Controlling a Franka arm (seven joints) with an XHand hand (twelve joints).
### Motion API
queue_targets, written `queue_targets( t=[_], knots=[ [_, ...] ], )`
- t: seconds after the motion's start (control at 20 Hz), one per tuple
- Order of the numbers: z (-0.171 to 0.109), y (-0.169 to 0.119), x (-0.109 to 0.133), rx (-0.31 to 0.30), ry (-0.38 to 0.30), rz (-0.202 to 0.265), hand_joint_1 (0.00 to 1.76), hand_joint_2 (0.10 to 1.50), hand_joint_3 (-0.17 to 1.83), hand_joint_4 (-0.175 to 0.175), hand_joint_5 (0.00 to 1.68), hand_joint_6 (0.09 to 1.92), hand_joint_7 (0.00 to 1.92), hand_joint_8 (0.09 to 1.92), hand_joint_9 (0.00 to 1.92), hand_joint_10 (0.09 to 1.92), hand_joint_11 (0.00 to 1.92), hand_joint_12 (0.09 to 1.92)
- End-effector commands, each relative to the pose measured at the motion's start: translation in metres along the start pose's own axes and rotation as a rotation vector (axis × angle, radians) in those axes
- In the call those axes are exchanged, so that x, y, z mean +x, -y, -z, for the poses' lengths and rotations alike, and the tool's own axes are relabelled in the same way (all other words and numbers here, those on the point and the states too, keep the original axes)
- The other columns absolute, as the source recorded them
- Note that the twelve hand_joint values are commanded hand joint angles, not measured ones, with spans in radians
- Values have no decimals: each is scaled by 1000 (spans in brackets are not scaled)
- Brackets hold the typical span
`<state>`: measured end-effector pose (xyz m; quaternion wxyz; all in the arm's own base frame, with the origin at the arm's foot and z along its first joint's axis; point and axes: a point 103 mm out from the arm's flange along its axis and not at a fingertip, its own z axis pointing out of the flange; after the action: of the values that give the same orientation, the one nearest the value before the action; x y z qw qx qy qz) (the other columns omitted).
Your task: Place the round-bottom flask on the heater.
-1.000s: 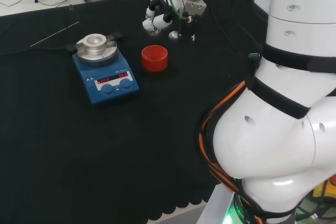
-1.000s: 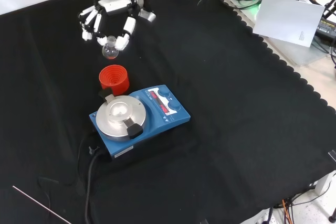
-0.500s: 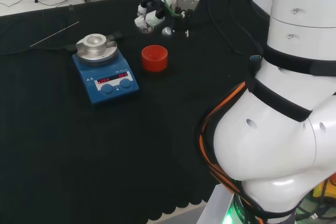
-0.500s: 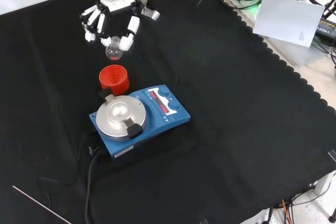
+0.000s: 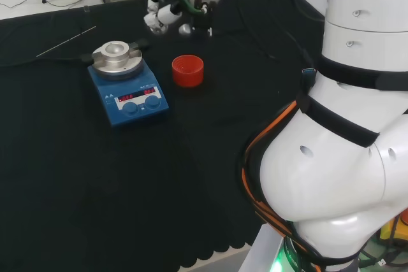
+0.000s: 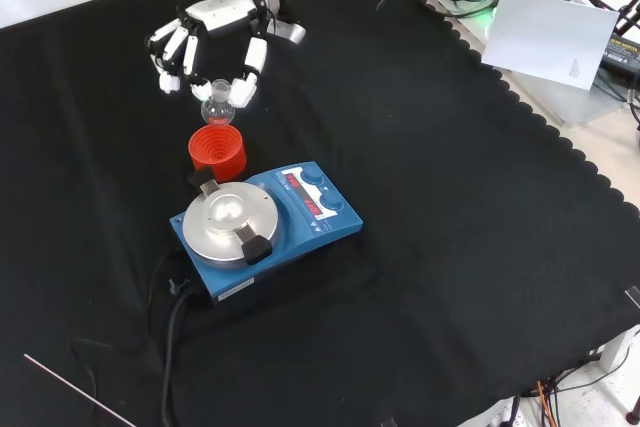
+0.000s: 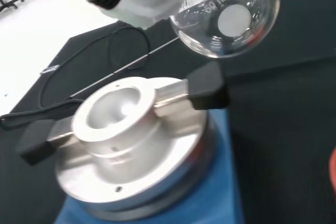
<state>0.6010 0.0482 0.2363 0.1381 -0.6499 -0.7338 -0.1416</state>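
Glass round-bottom flask (image 6: 218, 103) pinched in hand (image 6: 210, 42), above red stand (image 6: 217, 149), nr heater (image 6: 262, 223)

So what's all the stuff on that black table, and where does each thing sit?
Flask: one, clear glass, round-bottomed, held in the air above the red ring.
Red ring: one, red, ribbed, on the cloth beside the heater.
Heater: one, blue base with a silver metal top, near the middle of the cloth in the front view.
Thin rod: one, silvery, lying on the cloth beyond the heater in the head view.
Cloth: one, black, covering the bench.
Arm: one, white, big links at the head view's right.
Hand: one, black and white, fingers curled round the flask.
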Motion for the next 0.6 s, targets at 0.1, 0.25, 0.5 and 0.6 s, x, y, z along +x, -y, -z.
queue_targets(
  t=[0.1,0.25,0.5,0.6],
  knots=[
    [-4,-11,36,17,-35,27,1082,768,568,175,1127,888,534,593,605,609,174,1340],
    [-6,-16,44,18,-41,38,1082,767,569,175,1127,888,534,593,606,609,176,1340],
    [-14,-27,55,30,-49,46,1082,765,572,175,1129,886,534,593,607,608,179,1341],
    [-18,-31,58,36,-52,50,1083,765,573,175,1129,886,533,593,607,608,180,1341]
  ],
)
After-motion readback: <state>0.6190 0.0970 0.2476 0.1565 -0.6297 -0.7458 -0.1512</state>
